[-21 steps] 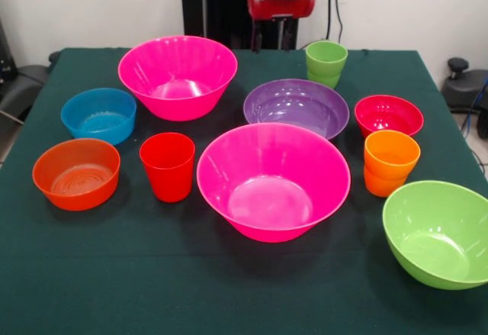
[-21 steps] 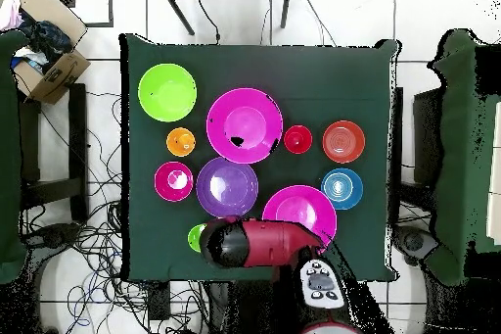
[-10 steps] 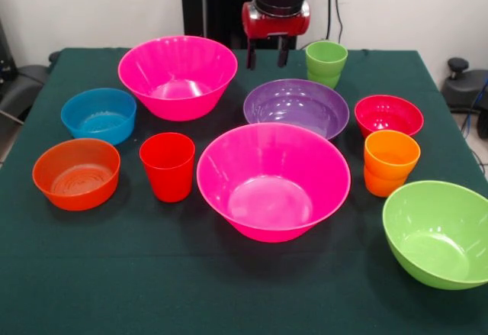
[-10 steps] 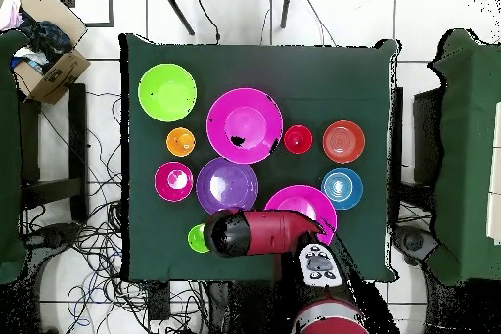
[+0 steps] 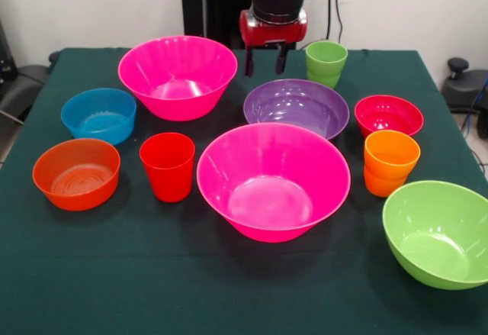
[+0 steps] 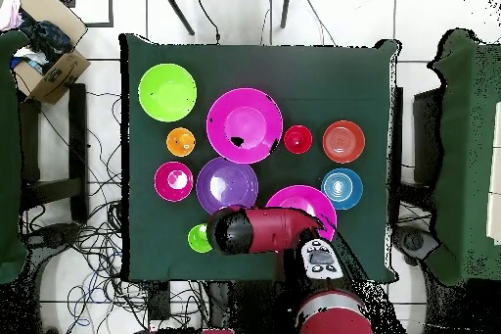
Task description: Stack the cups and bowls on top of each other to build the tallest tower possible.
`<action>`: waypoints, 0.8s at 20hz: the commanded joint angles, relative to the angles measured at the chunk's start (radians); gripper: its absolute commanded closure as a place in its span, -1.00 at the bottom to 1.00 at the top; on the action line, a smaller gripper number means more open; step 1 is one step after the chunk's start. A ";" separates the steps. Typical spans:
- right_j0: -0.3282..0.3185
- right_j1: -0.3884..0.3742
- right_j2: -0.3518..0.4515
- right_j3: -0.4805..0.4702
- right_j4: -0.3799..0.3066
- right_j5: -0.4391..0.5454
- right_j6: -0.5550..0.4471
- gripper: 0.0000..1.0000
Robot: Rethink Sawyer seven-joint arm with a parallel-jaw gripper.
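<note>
My gripper (image 5: pixel 264 61) hangs open and empty at the table's far side, between a large hot-pink bowl (image 5: pixel 178 75) and the lime green cup (image 5: pixel 326 62), just behind the purple bowl (image 5: pixel 296 106). The second hot-pink bowl (image 5: pixel 273 181) sits mid-table with the red cup (image 5: pixel 168 165) at its left. The blue bowl (image 5: pixel 98 114) and orange-red bowl (image 5: pixel 76 172) lie further left. At the right are the crimson bowl (image 5: pixel 388 114), orange cup (image 5: pixel 390 162) and lime green bowl (image 5: pixel 440 232). Each stands alone; no tower shows.
From overhead, my red arm (image 6: pixel 256 232) covers part of one hot-pink bowl (image 6: pixel 305 201) and lies beside the green cup (image 6: pixel 198 239). A dark green cloth (image 5: pixel 114 274) covers the table. A cardboard box (image 6: pixel 47 46) and chairs stand off the table.
The gripper has come lower and a little further over the table's far edge, so its two fingers now show fully. No cup or bowl has moved.
</note>
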 commanded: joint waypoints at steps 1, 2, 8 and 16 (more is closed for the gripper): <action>-0.041 0.065 0.115 -0.097 -0.081 -0.097 0.019 -1.00; -0.046 0.070 0.118 -0.101 -0.086 -0.099 0.017 -1.00; -0.076 0.110 0.140 -0.119 -0.111 -0.116 0.018 -1.00; -0.108 0.153 0.172 -0.129 -0.130 -0.146 0.041 -1.00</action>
